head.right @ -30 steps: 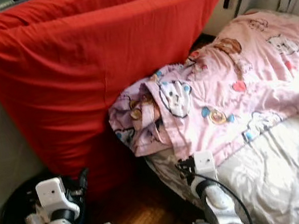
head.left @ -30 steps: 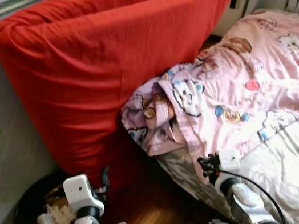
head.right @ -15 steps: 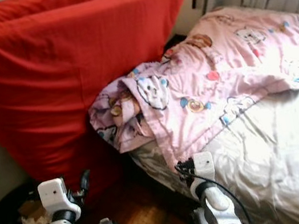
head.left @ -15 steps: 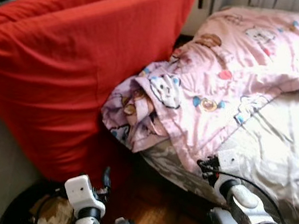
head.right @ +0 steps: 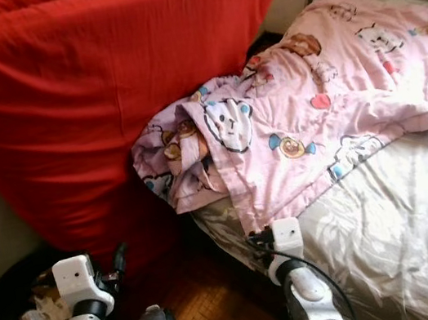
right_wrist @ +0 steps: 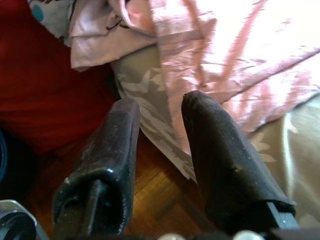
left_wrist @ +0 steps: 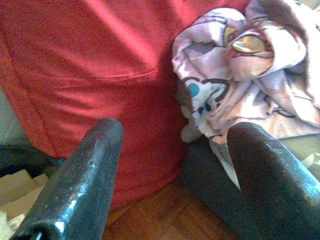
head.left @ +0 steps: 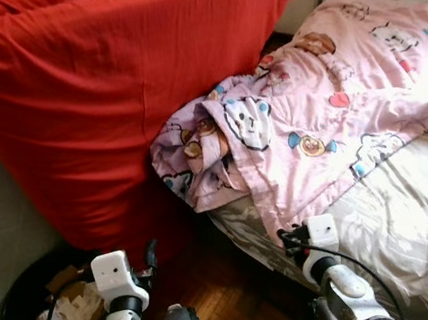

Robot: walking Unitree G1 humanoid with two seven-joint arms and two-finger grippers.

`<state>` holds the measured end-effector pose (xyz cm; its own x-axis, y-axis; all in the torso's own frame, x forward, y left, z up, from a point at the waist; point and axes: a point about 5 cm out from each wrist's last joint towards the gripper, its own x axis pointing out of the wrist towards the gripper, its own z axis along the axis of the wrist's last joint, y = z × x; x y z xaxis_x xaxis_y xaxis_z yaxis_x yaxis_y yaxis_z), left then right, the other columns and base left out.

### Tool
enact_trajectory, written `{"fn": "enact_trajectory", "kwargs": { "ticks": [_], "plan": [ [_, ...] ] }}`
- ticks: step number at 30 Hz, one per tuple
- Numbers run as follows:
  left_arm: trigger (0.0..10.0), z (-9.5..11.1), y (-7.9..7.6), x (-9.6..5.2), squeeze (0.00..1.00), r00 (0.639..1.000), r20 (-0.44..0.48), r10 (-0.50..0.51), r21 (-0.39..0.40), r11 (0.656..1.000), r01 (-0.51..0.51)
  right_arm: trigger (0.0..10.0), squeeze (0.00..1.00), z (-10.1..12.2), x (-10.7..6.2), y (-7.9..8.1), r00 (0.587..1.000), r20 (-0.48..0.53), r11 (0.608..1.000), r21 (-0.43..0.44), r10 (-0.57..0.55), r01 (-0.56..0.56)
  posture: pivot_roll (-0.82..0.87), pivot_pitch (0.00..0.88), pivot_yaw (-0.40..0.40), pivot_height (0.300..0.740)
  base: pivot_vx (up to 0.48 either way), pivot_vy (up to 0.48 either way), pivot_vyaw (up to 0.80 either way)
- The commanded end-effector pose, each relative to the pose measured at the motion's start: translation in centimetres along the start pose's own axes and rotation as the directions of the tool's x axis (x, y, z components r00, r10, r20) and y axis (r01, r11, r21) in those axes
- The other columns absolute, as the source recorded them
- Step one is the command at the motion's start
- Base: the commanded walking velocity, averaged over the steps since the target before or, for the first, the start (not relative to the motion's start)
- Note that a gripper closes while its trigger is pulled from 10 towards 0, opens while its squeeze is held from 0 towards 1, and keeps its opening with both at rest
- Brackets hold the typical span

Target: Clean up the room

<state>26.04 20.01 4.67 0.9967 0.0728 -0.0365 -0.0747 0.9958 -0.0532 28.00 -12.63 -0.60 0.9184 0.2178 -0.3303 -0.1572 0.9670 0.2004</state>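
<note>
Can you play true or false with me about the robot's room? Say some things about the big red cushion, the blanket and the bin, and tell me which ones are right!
1. The big red cushion leans upright beside the bed. True.
2. The pink blanket lies flat on the wooden floor. False: it is bunched up on the bed, with one end hanging over the edge.
3. The black bin has paper scraps in it. True.
4. The left gripper is holding the blanket. False: its fingers are apart with nothing between them.
5. The right gripper is empty too. True.
</note>
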Motion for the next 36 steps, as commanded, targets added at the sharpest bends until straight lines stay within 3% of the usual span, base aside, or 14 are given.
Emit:
{"fn": "enact_trajectory", "kwargs": {
  "ticks": [1, 7, 12, 25, 32, 36],
  "plan": [
    [10.0, -0.37, -0.05, -0.19, 0.00, 1.000, -0.021, 0.000, -0.007, 1.000, 0.000, 10.0, 0.00, -0.39, -0.31, -0.47, 1.000, -0.008, 1.000, 0.008, -0.018, 0.018, 0.01, 0.120, -0.024, 0.603, 0.000, 0.000, 0.00],
    [10.0, -0.37, -0.12, -0.17, 0.00, 1.000, -0.023, -0.004, -0.004, 1.000, 0.004, 10.0, 0.00, -0.62, -0.30, -0.49, 0.999, -0.037, 1.000, -0.010, -0.017, 0.016, 0.01, 0.121, -0.023, 0.603, 0.000, 0.000, 0.00],
    [10.0, -0.38, -0.12, -0.17, 0.00, 1.000, -0.023, -0.004, -0.003, 1.000, 0.004, 10.0, 0.00, -0.49, -0.35, -0.45, 1.000, -0.012, 1.000, -0.003, -0.018, 0.018, 0.01, 0.122, -0.022, 0.570, 0.000, 0.000, 0.00],
    [10.0, -0.34, -0.14, -0.08, 0.00, 1.000, -0.022, -0.003, -0.001, 1.000, 0.003, 10.0, 0.00, -0.36, -0.31, -0.34, 1.000, -0.006, 1.000, -0.018, -0.004, 0.004, 0.01, 0.121, -0.022, 0.570, 0.000, 0.000, 0.00],
    [10.0, -0.27, -0.09, -0.03, 0.00, 1.000, -0.019, 0.002, 0.001, 1.000, -0.002, 10.0, 0.00, -0.28, -0.26, -0.11, 1.000, 0.003, 1.000, -0.012, 0.010, -0.010, 0.01, 0.119, -0.022, 0.570, 0.000, 0.000, 0.80],
    [10.0, -0.26, -0.10, -0.01, 0.00, 1.000, -0.019, 0.001, 0.001, 1.000, -0.001, 10.0, 0.00, -0.40, -0.26, -0.03, 1.000, -0.005, 1.000, -0.001, 0.015, -0.015, 0.01, 0.121, -0.022, 0.570, 0.000, 0.000, 0.00]
  ]
}}
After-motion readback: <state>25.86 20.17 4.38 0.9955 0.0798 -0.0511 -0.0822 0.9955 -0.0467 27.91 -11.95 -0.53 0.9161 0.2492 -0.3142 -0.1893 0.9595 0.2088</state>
